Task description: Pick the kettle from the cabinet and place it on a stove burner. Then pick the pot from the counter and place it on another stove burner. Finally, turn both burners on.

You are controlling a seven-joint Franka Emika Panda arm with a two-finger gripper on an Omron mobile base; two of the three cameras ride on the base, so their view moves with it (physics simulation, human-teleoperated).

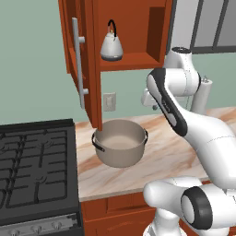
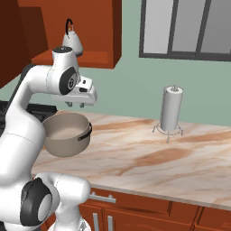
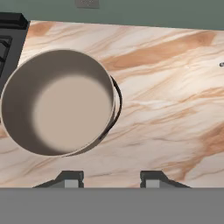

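From the hand view I see my gripper point(image 3: 111, 179) hanging above the bench point(image 3: 175, 109), its two fingertips point(image 3: 70, 178) parted with a clear gap and nothing between them. Ahead and to the left in that view sits the pot point(image 3: 59, 103), empty, open mouth up, one black loop handle point(image 3: 117, 100) showing on its right side.

In the left base view the pot point(image 1: 120, 148) stands on the bench point(image 1: 170, 156) just beside the stove point(image 1: 37, 166), whose black grates carry nothing. The arm point(image 1: 184, 120) bends over the bench to the right of the pot.

Farther back, the cabinet point(image 1: 133, 27) hangs on the wall with its door point(image 1: 85, 60) swung open; the long silver bar handle point(image 1: 79, 62) runs down it. The kettle point(image 1: 111, 44) stands upright on the cabinet shelf, black handle arched over it. A wall outlet point(image 1: 109, 101) sits under the cabinet.

In the right base view a paper towel roll point(image 2: 171, 110) stands on the bench well to the right, under a window point(image 2: 189, 27).

I can read no writing or labels on anything.
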